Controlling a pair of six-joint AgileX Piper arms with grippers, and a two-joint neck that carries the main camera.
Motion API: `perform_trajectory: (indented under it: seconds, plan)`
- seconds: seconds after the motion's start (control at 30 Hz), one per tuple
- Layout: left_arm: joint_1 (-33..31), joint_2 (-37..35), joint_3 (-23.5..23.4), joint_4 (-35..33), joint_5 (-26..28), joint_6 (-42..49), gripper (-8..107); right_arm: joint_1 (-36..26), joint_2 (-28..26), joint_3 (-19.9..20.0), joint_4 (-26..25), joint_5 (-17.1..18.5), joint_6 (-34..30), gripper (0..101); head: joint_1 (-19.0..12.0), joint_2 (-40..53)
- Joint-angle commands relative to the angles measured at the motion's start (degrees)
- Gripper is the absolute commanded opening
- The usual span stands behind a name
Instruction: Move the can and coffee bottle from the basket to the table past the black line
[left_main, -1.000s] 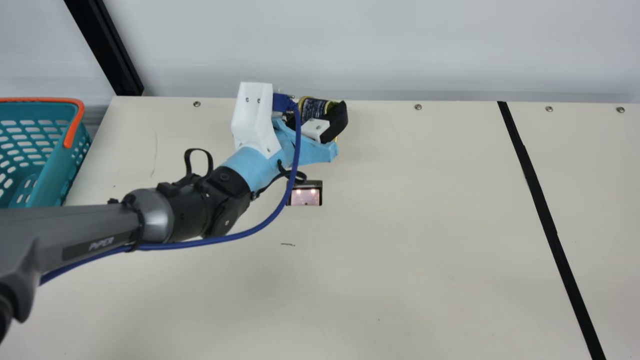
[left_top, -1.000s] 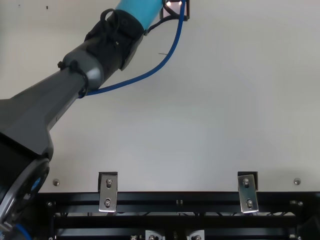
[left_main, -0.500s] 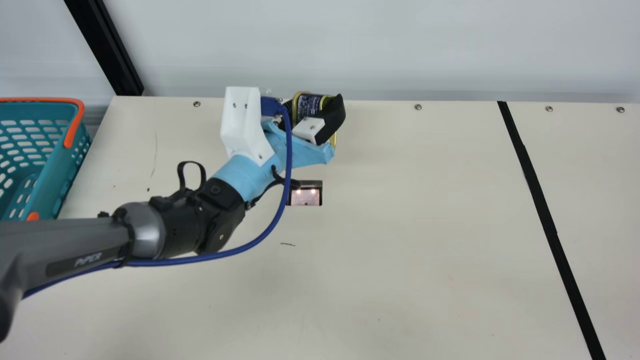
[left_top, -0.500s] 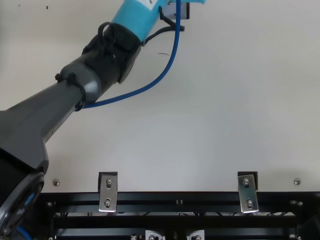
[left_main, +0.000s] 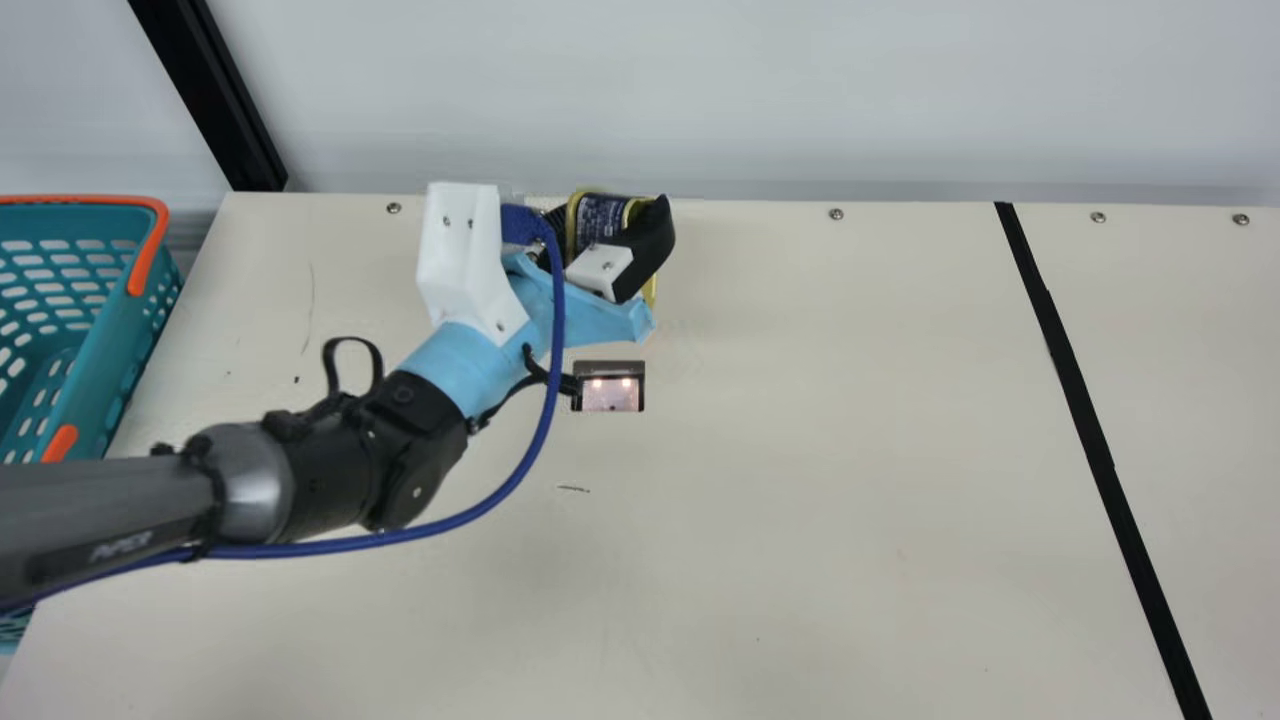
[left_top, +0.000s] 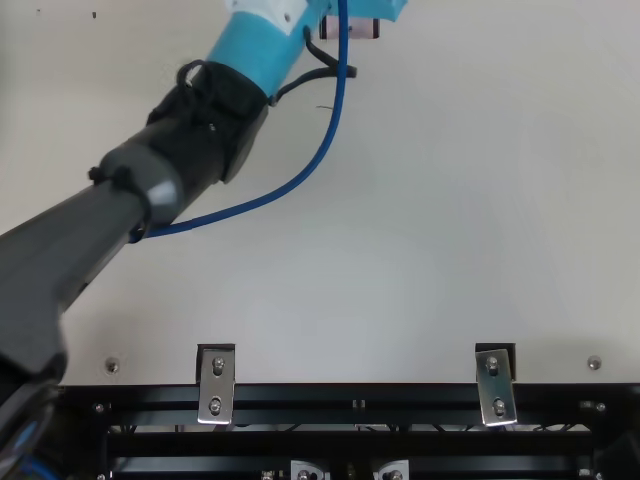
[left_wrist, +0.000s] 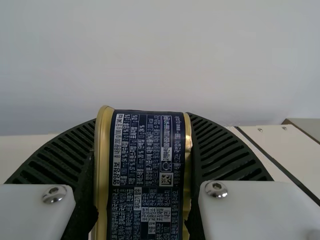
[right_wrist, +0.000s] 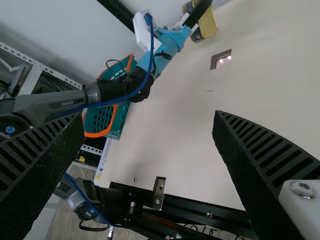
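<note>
While left end effector (left_main: 612, 226) grips, can (left_wrist: 145, 175) clamped within

Basket (left_main: 112, 345) teal, handle (left_main: 150, 252) orange; can (left_wrist: 147, 175) navy, rims (left_wrist: 103, 165) gold.

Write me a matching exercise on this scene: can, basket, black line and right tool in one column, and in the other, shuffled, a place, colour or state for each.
Column one
1. Can
2. Basket
3. Black line
4. Right tool

Column two
A. Open, its fingers wide apart
B. Running across the cream table
C. Gripped between the fingers of the left tool
D. Teal with orange

Pairs: 1-C, 2-D, 3-B, 4-A
</note>
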Motion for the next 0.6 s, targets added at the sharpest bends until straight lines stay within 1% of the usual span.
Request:
perform_trajectory:
  seconds: [0.0,0.37,0.57]
  plan:
    - [0.46,-2.99,-0.44,0.57,4.6,1.3,10,0.0,0.0,0.0,0.0,0.0,0.0,101,0.0,-0.2]
    - [3.29,-17.93,-3.88,4.47,29.08,6.63,10,0.0,0.0,0.0,0.0,0.0,0.0,101,0.0,-0.2]
    - [3.84,-24.77,-4.86,8.26,43.05,6.83,10,0.0,0.0,0.0,0.0,0.0,0.0,101,0.0,-0.2]
